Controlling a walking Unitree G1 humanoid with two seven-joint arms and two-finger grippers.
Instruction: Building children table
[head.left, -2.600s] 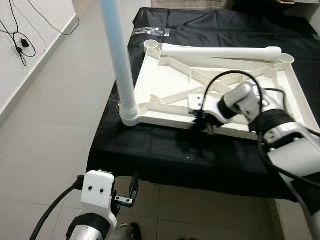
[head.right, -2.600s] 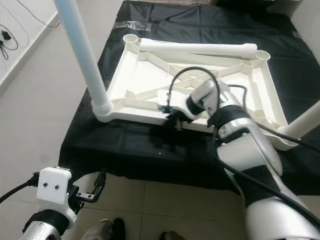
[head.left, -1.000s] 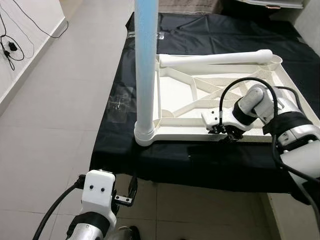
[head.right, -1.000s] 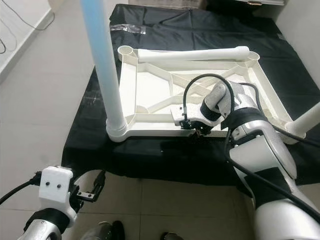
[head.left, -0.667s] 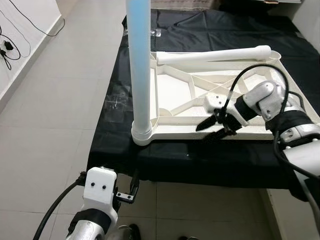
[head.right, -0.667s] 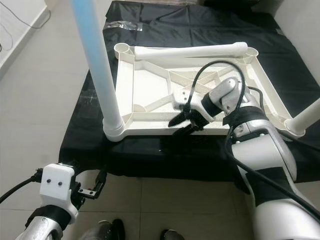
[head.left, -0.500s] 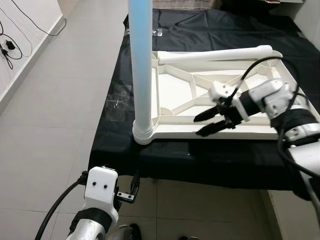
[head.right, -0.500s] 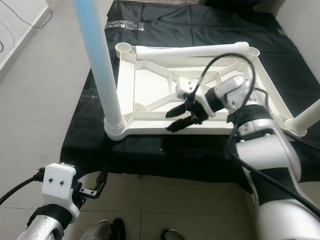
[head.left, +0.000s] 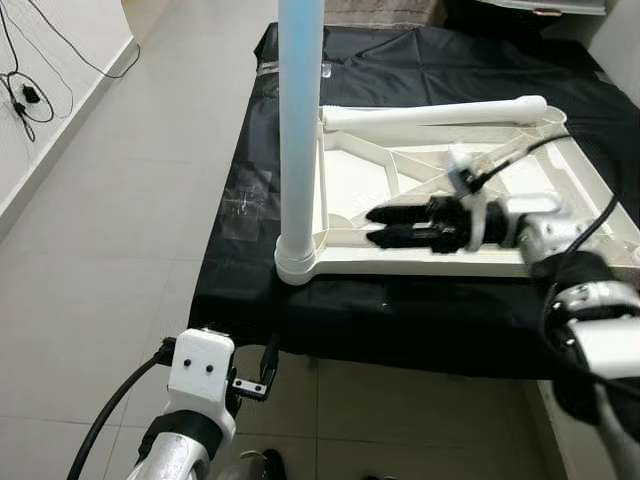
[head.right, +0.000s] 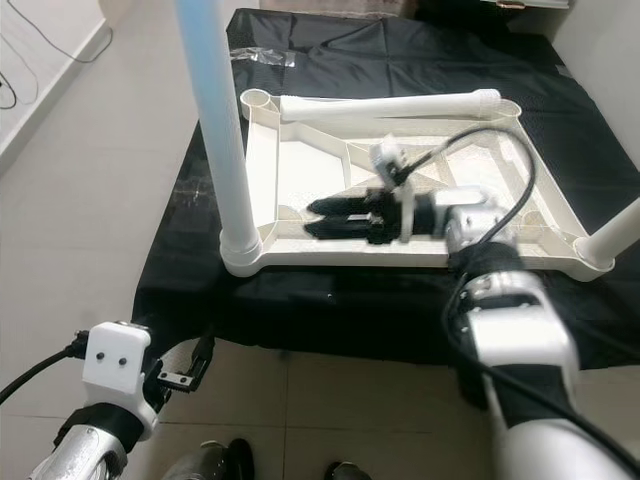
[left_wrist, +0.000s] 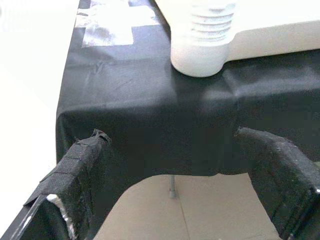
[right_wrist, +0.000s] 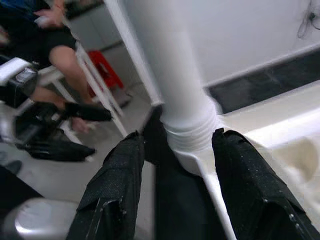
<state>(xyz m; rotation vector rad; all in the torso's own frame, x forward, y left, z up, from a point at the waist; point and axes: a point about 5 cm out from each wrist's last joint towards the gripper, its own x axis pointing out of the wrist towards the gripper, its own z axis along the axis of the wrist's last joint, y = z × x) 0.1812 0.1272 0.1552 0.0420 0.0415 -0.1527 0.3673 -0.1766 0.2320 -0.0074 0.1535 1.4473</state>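
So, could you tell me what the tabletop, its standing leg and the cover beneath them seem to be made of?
Tabletop: looks like white moulded plastic, matte, with ribs underneath. Standing leg: likely smooth plastic tube, threaded at its base. Cover: black cloth, judging by its creases and draped edge.

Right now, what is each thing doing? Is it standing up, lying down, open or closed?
Table top: upside down on the black cloth.
Upright leg: standing in the near left corner socket.
Loose leg: lying across the far edge.
Another leg: fitted at the near right corner, leaning outward.
Right gripper: open, reaching toward the upright leg.
Left gripper: open, low, by the cloth's edge.
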